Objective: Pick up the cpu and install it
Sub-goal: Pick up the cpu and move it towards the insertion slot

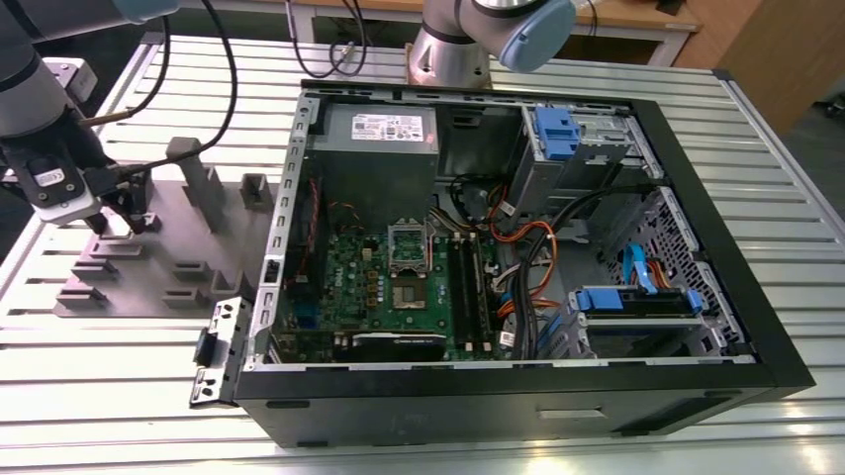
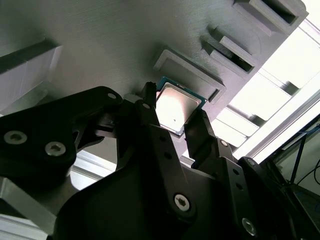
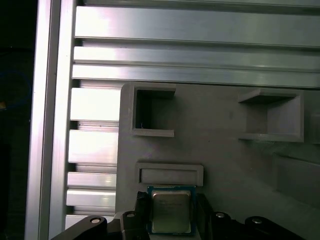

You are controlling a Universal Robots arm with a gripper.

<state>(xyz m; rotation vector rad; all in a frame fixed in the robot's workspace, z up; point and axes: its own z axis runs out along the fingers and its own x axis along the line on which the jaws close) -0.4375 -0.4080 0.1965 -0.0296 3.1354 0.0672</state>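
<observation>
The cpu (image 2: 176, 102) is a small square chip with a shiny silver top and a dark rim; it lies flat at the grey fixture plate (image 3: 225, 165), beside a raised rectangular ledge (image 3: 170, 174). My gripper (image 2: 174, 107) straddles it, and the black fingers (image 2: 150, 107) rest against two opposite edges of the cpu (image 3: 171, 212). In the exterior view my gripper (image 1: 117, 226) is low over the plate (image 1: 172, 252) at that view's left. The open computer case (image 1: 739, 327) lies to the right, its silver socket frame (image 1: 407, 245) on the green motherboard.
Upright grey posts (image 1: 198, 178) and low pockets (image 1: 99, 267) rise from the fixture plate near the gripper. The slatted aluminium table (image 1: 119, 336) carries everything. Cables (image 1: 528, 267) and blue drive brackets (image 1: 634, 297) crowd the case's right half. A second arm's base (image 1: 456, 49) stands behind the case.
</observation>
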